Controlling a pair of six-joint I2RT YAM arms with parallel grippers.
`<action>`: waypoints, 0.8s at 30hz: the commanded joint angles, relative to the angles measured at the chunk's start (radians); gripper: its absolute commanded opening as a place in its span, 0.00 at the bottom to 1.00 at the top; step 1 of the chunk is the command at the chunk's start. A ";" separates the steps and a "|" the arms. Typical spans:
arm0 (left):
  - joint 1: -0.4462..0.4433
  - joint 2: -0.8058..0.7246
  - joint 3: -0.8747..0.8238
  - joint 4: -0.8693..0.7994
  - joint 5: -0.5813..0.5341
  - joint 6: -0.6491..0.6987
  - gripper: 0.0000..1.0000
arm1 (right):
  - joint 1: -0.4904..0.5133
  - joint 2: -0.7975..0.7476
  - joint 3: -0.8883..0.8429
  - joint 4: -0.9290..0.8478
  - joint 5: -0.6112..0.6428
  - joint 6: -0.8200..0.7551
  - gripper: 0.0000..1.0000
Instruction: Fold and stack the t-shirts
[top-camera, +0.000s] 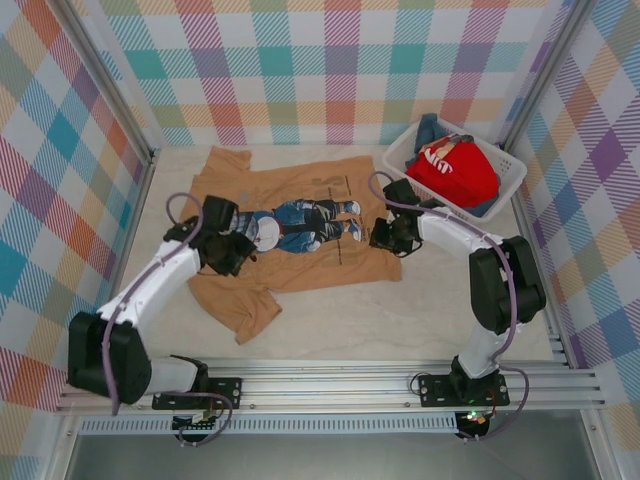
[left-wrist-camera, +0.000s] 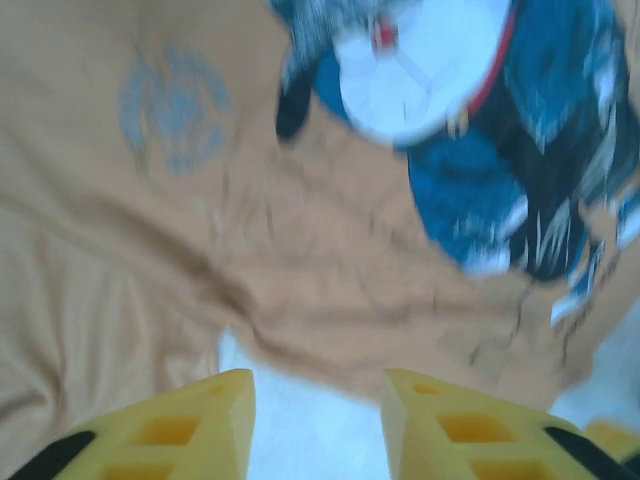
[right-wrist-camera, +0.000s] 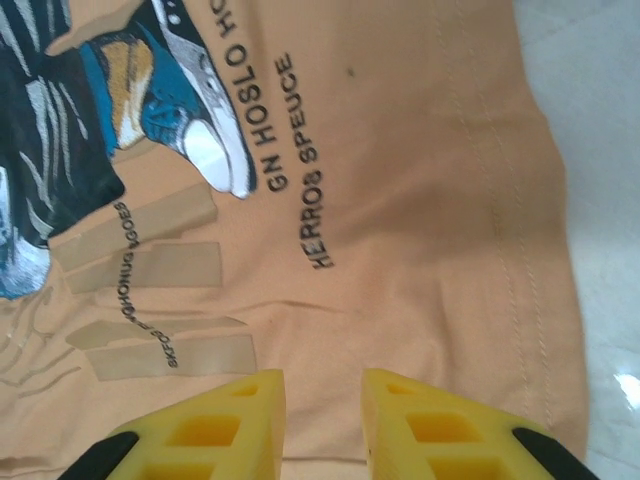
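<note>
A tan orange-brown t-shirt (top-camera: 300, 255) lies spread print-up at the middle of the pale desk (top-camera: 440, 315). It is turned sideways, with its hem toward 3 o'clock and its sleeves at 11 and 7 o'clock. The 7 o'clock sleeve is rumpled and partly folded on itself. The print is a cartoon figure in blue denim, with a white face and a blue-grey cap toward 9 o'clock and blue-and-white sneakers toward 3 o'clock. Next to the shoes run lines of dark capital lettering and a few paler tan bars. The cloth is flat and smooth near the hem, where rows of stitching show. In the blurred left wrist view it is creased around the head.

The left gripper (top-camera: 235, 250) hangs over the 9 o'clock part of the shirt, its yellow fingers apart with nothing between them. The right gripper (top-camera: 385, 235) is at the 3 o'clock edge, just above the hem area, its fingers a narrow gap apart and also holding nothing.

At 2 o'clock a white lattice basket (top-camera: 508, 178) holds a bunched red t-shirt (top-camera: 455, 172) with white lettering. A blue t-shirt (top-camera: 430, 130) is partly tucked behind and under it.
</note>
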 joint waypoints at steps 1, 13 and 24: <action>0.136 0.160 0.057 0.035 -0.050 0.029 0.34 | 0.006 0.029 0.014 0.127 -0.051 0.004 0.27; 0.332 0.608 0.264 0.097 -0.149 0.051 0.32 | 0.017 0.241 0.160 0.122 -0.086 0.075 0.28; 0.451 0.516 0.074 0.142 -0.123 0.145 0.32 | 0.085 0.298 0.226 0.056 -0.058 0.083 0.28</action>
